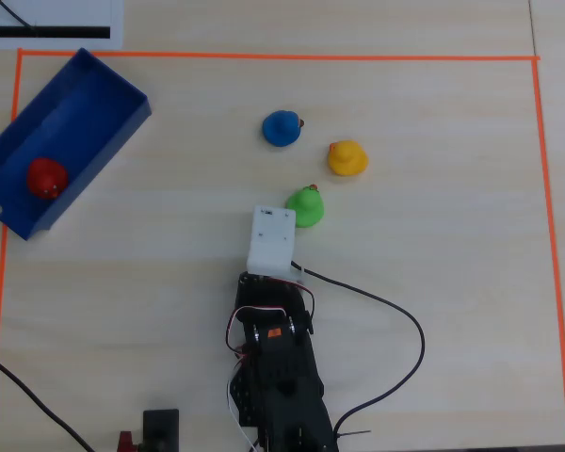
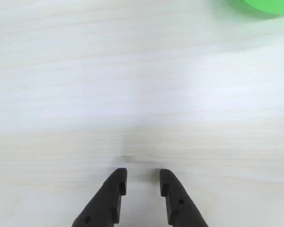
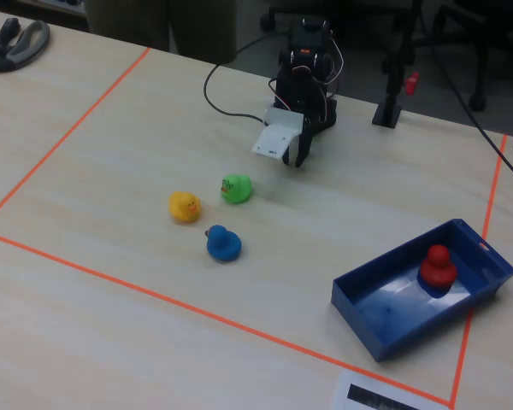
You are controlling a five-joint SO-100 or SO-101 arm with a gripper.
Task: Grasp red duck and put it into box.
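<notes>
The red duck (image 1: 47,177) sits upright inside the box (image 1: 85,104), a shallow blue tray at the upper left of the overhead view. In the fixed view the red duck (image 3: 437,266) rests toward the right end of the box (image 3: 385,318). My gripper (image 2: 143,172) is far from both, drawn back close to the arm's base. Its two black fingers stand apart over bare wood, open, with nothing between them. In the overhead view a white wrist housing (image 1: 271,240) hides the fingers.
A green duck (image 1: 306,205) lies just ahead and right of the gripper, showing as a green edge (image 2: 270,4) in the wrist view. Farther off are a yellow duck (image 1: 347,157) and a blue duck (image 1: 282,128). Orange tape (image 1: 264,56) frames the work area. A black cable (image 1: 395,320) loops right of the arm.
</notes>
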